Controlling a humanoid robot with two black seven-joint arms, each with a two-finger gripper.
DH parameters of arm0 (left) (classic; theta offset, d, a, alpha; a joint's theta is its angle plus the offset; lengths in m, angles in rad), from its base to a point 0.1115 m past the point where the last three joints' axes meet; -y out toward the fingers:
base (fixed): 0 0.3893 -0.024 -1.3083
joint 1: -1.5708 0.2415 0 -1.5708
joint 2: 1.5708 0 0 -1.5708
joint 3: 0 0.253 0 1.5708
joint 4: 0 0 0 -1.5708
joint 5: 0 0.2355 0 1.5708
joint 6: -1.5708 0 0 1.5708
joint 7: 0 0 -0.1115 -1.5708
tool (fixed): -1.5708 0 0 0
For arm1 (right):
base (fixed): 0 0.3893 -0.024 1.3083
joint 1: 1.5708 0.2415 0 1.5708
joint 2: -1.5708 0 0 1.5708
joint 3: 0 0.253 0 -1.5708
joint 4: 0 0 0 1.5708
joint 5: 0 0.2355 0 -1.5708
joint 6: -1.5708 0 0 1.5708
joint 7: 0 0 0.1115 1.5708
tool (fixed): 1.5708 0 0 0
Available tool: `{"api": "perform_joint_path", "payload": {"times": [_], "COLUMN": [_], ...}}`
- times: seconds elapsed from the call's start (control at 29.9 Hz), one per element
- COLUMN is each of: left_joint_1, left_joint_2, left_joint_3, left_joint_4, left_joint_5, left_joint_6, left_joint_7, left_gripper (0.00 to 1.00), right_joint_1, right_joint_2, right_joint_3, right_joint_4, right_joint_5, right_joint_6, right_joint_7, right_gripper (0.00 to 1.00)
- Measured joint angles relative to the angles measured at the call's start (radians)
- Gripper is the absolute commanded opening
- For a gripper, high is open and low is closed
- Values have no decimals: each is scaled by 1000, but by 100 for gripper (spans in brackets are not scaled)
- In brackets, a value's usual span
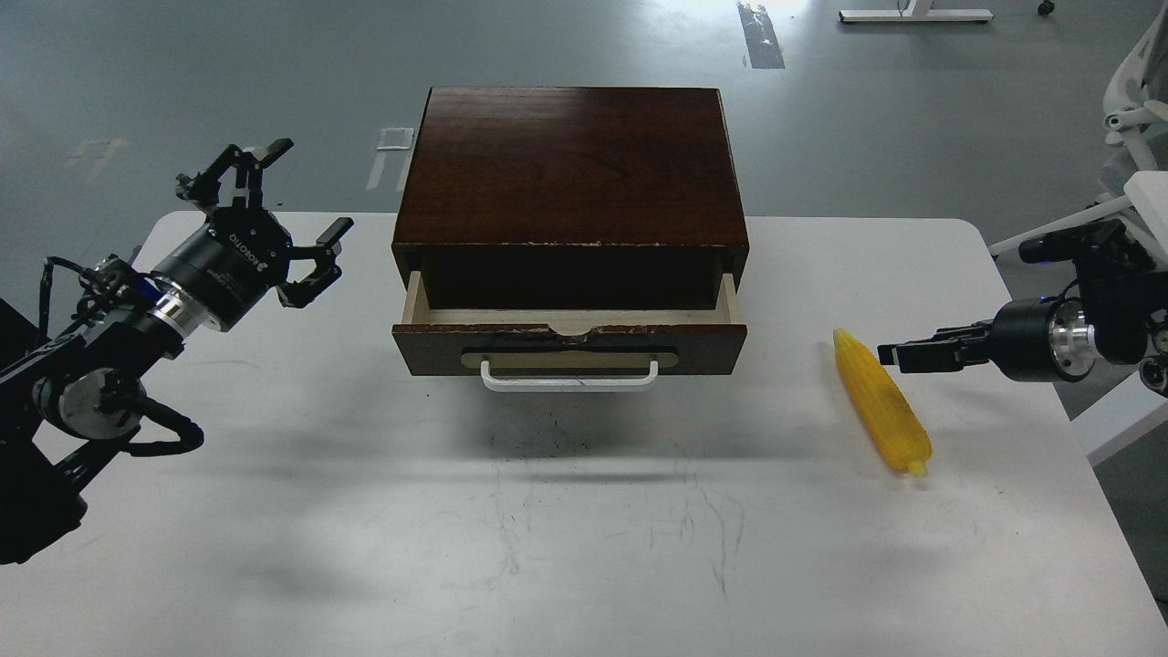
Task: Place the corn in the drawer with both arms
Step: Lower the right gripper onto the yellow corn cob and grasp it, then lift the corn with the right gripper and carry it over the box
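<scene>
The yellow corn (881,402) lies on the white table, right of the cabinet, its stubby end toward me. The dark brown wooden box (570,164) stands at the table's back middle. Its drawer (570,342) is pulled partly out and shows pale wood inside; nothing shows in it. My left gripper (313,184) is open and empty, raised to the left of the box. My right gripper (890,354) points left, low and close to the corn's upper end. It is seen side-on, so its fingers cannot be told apart.
The white bar handle (568,377) sticks out toward me from the drawer front. The table (547,547) ends close to the right of the corn. A white chair (1136,82) stands off the table at the far right.
</scene>
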Motion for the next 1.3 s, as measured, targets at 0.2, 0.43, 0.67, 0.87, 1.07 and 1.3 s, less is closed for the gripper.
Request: {"api": "perform_joint_path", "payload": {"times": [0.2, 0.43, 0.67, 0.87, 1.07, 1.3], "left_joint_1": [0, 0, 0, 0, -2, -4], "left_joint_2": [-5, -6, -10, -6, -6, -4], "left_joint_3": [-2, -2, -6, -6, -7, -7], "left_joint_4": [0, 0, 0, 0, 0, -1], "left_joint_5": [0, 0, 0, 0, 0, 0], "left_joint_6": [0, 0, 0, 0, 0, 0], "left_joint_7": [0, -3, -3, -3, -3, -3], "left_gripper": [99, 99, 99, 99, 99, 99], "right_joint_1": [-11, -38, -56, -75, -75, -63], "right_joint_2": [37, 80, 109, 112, 101, 57], "right_joint_3": [-19, -43, -50, -50, -50, -50], "right_joint_4": [-23, -58, -76, -77, -68, -42], "right_joint_5": [0, 0, 1, 1, 2, 1], "right_joint_6": [-2, -4, -4, -2, -2, -1], "right_joint_7": [0, 0, 0, 0, 0, 0], "right_gripper": [91, 90, 52, 19, 0, 0]}}
